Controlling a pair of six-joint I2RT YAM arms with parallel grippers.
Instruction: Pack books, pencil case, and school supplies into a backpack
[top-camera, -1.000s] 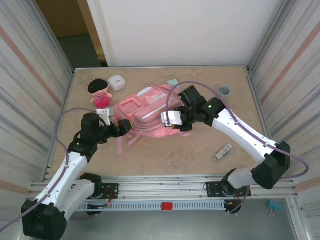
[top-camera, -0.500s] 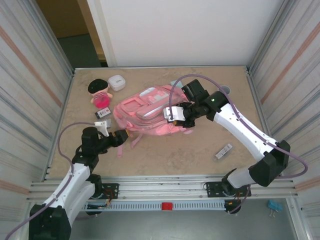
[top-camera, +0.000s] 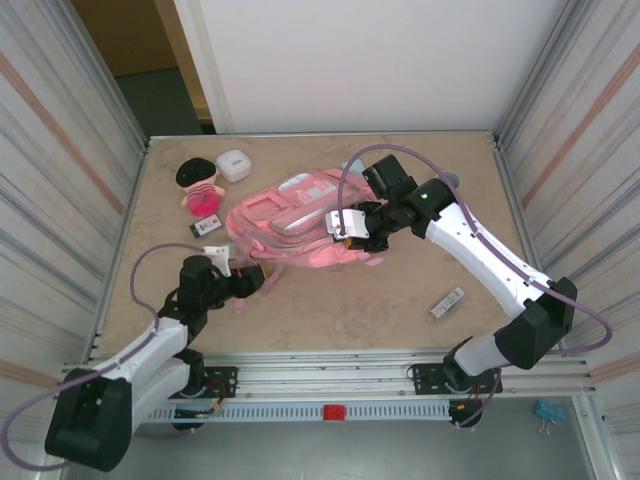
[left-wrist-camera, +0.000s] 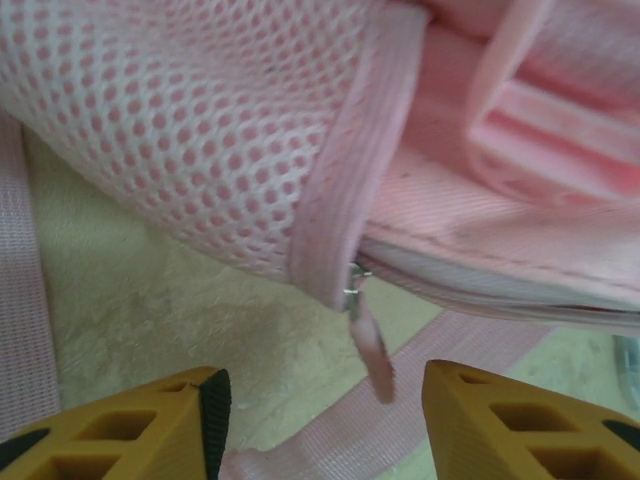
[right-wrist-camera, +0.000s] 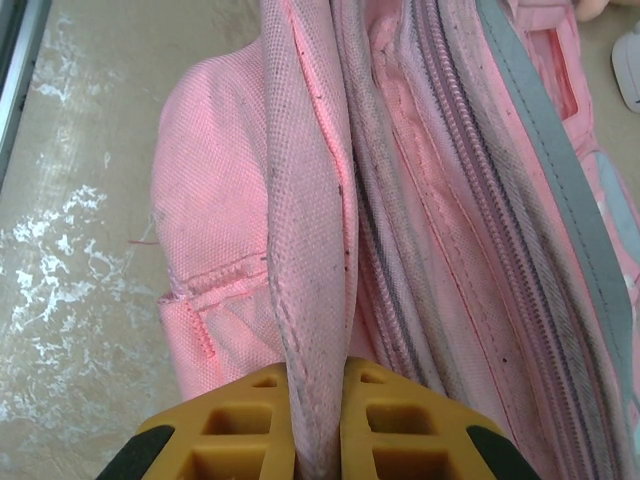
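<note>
A black-haired doll (top-camera: 198, 186) in pink lay at the far left of the beige table (top-camera: 330, 310); a small rounded white box (top-camera: 233, 164) sat just beside it, nearer the back wall; a small red block (top-camera: 333, 411) sat on the front rail; a blue clip (top-camera: 548, 411) lay beyond the rail's right end.

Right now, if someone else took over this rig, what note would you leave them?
Left gripper: open, jaws either side of a zip pull on the pink backpack, not touching it.
Right gripper: shut on a fold of the backpack's fabric.
Small black-and-white block lies on the table left of the backpack; white stick-shaped item lies to its right, nearer the arm bases.
Done: neither is packed yet.
Left: grip the pull, open the backpack, load them.
</note>
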